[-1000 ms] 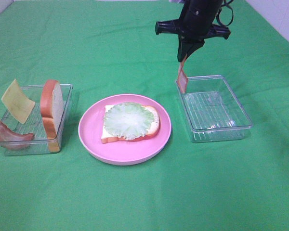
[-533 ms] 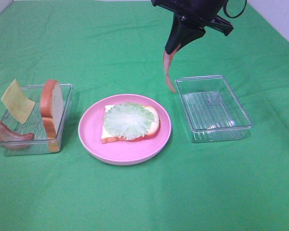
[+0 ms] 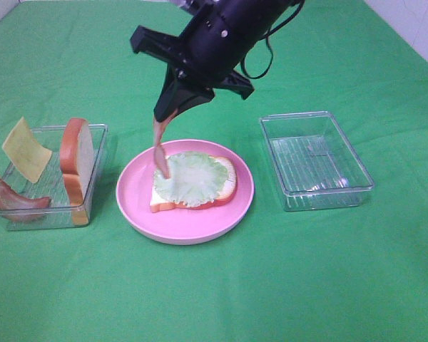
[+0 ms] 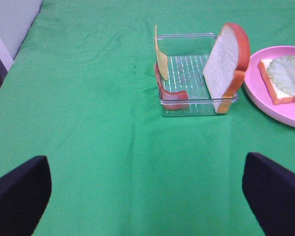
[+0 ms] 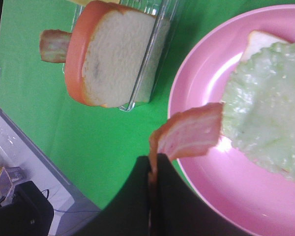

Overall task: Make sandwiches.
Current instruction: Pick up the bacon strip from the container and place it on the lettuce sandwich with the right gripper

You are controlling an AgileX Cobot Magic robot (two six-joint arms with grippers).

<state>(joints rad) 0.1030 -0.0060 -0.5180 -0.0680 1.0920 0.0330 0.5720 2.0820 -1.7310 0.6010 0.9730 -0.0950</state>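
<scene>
Reddish bacon strip (image 3: 160, 151) in right fingers (image 3: 174, 102) over lettuce (image 3: 192, 178) on bread (image 3: 160, 202)

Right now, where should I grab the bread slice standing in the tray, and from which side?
The bread slice stands upright on edge in the tray, its top well above the rim. Pinch the top crust from above, closing across its two flat faces.

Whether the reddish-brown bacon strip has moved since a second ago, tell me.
Yes. The bacon strip went left, from the right-hand clear rectangular plastic tray to over the round pink plate.
</scene>
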